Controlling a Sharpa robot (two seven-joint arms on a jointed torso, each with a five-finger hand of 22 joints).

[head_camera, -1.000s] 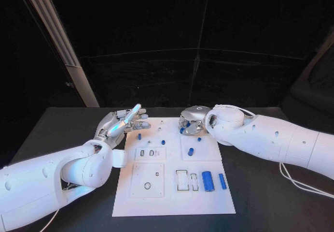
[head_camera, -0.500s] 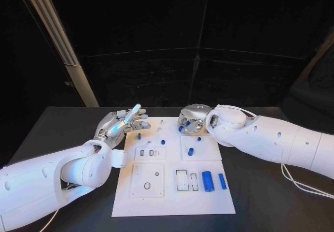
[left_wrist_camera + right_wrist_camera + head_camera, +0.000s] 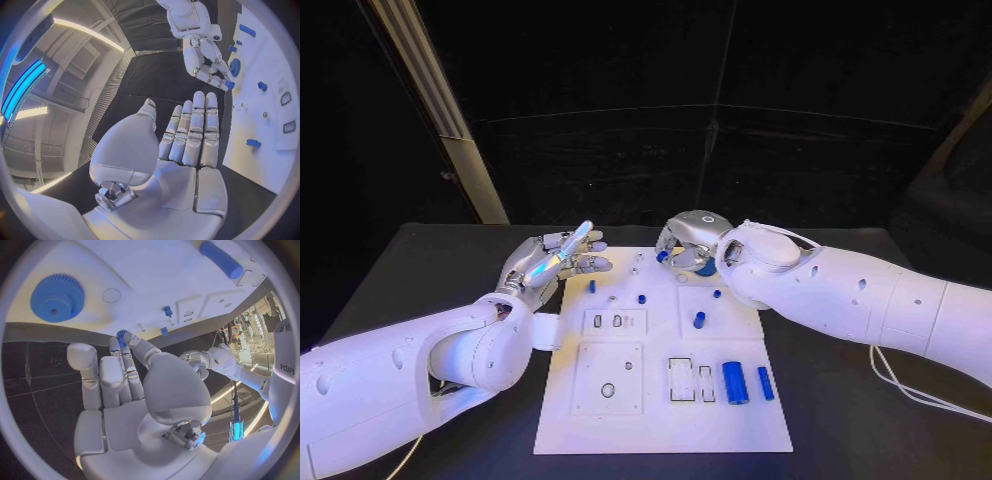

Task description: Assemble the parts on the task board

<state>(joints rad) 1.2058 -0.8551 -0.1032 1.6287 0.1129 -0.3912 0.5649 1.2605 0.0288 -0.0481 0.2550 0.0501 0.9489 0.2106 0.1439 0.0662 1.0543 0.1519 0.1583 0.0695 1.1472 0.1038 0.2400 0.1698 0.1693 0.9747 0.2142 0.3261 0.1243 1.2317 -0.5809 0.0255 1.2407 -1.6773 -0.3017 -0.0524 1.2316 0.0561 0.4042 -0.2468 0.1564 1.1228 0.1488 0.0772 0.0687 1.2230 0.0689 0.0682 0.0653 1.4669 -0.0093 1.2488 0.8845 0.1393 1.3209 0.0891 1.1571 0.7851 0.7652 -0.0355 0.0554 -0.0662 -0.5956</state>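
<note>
Right hand (image 3: 687,245) pinches a small blue part (image 3: 122,334) at its fingertips above the task board's (image 3: 661,420) far edge; part's axis unclear. Blue gear (image 3: 57,297) lies flat just beside. Left hand (image 3: 555,255) flat, fingers straight, holding nothing, at the board's far-left corner.

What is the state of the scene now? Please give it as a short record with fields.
Board: white task board in the middle of the black table
Left hand: left hand open, fingers straight, beside the board's far left corner, holding nothing
Right hand: right hand over the board's far edge, pinching a small blue part at its fingertips
Gear: blue gear lying on the board near the right hand
Near right: large blue cylinder with a thinner blue pin beside it
</note>
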